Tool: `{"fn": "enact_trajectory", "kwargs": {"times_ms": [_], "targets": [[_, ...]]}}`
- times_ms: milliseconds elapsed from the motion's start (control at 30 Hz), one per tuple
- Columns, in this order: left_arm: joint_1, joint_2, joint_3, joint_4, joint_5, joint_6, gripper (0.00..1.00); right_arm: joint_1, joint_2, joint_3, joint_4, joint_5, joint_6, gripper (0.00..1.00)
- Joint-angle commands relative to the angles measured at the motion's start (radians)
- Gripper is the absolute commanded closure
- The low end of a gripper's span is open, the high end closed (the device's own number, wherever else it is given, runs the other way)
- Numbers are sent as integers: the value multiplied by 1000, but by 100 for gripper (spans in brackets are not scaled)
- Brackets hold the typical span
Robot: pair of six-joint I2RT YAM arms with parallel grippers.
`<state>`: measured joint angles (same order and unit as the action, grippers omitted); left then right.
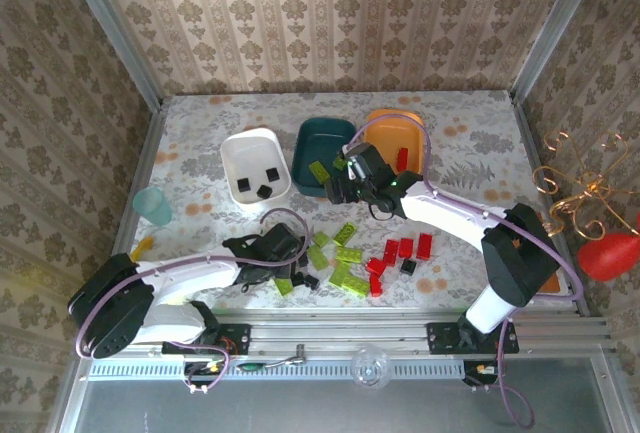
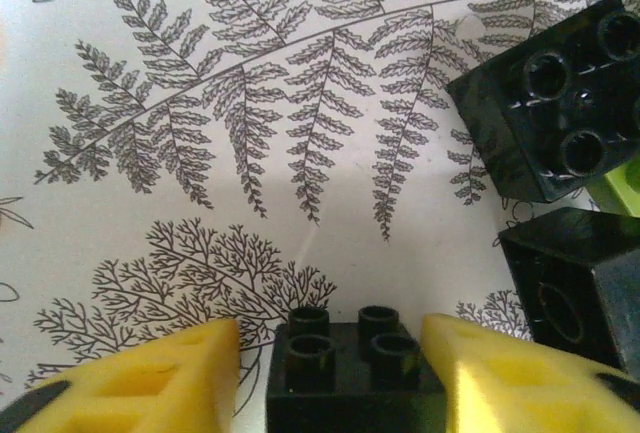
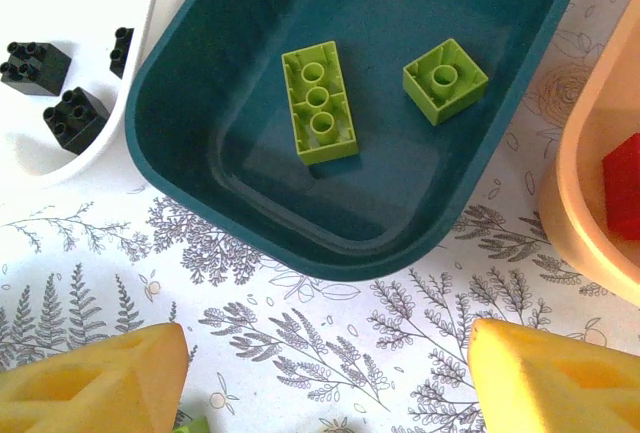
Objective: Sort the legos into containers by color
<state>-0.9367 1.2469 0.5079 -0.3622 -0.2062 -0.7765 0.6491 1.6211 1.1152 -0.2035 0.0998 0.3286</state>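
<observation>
1. In the left wrist view a black lego (image 2: 350,378) lies at the bottom centre, directly between the two yellow fingers (image 2: 150,383) of the left pincer (image 2: 330,338).
2. The fingers stand very near to its two sides, but they do not press it yet.
3. Two other black legos (image 2: 550,103) lie on the table (image 2: 200,73) at the right edge of this view, apart from the pincer.
4. The right pincer (image 3: 328,338) is at the bottom of the right wrist view, its fingers wide apart with nothing between them. The dark teal tray (image 3: 200,203) is just above it in the frame.
5. This tray holds two lime-green legos (image 3: 318,103), one long and one square.
6. In the top view the white tray (image 1: 250,145) at the upper centre holds three black legos (image 1: 262,191). The orange tray (image 1: 395,115) holds one red lego (image 1: 402,159).
7. Several loose red legos (image 1: 405,247) and loose lime-green legos (image 1: 348,253) lie on the table at the lower centre, between the arms.
</observation>
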Motion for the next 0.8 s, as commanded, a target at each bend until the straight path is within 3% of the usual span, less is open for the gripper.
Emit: {"fn": "enact_trajectory", "kwargs": {"times_ms": [0, 300, 500, 767], "targets": [[4, -21, -14, 42, 14, -17, 54, -6, -40, -21, 20, 31, 5, 24], [68, -89, 22, 58, 43, 24, 66, -6, -89, -71, 23, 44, 30, 24], [292, -184, 176, 55, 155, 123, 66, -6, -151, -137, 36, 47, 74, 24], [557, 94, 418, 98, 220, 240, 65, -6, -218, -219, 2, 37, 113, 24]]}}
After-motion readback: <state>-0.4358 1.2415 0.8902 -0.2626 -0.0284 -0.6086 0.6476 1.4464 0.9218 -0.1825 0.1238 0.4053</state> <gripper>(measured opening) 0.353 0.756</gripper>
